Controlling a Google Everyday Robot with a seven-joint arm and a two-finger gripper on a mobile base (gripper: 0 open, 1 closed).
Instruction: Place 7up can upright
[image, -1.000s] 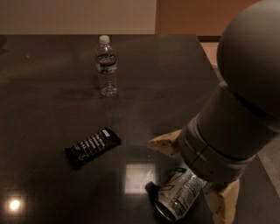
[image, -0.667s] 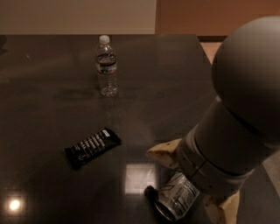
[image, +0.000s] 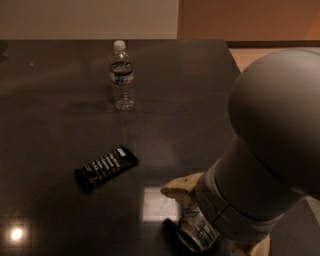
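The 7up can (image: 196, 234) is a silver can with green marks, lying tilted on its side at the bottom edge of the camera view, its metal end facing lower left. My gripper (image: 207, 225) is at the bottom right, under my large grey arm, and its tan fingers (image: 177, 186) stand on either side of the can, wide open. The can rests on the dark table (image: 60, 120). My arm hides part of the can.
A clear water bottle (image: 122, 75) with a white cap stands upright at the back centre. A black snack bar wrapper (image: 106, 167) lies flat left of my gripper. The table's right edge (image: 231, 55) runs by my arm.
My arm and gripper have shifted down and slightly left in view, but the can has not moved. The bottle and the wrapper have not moved.
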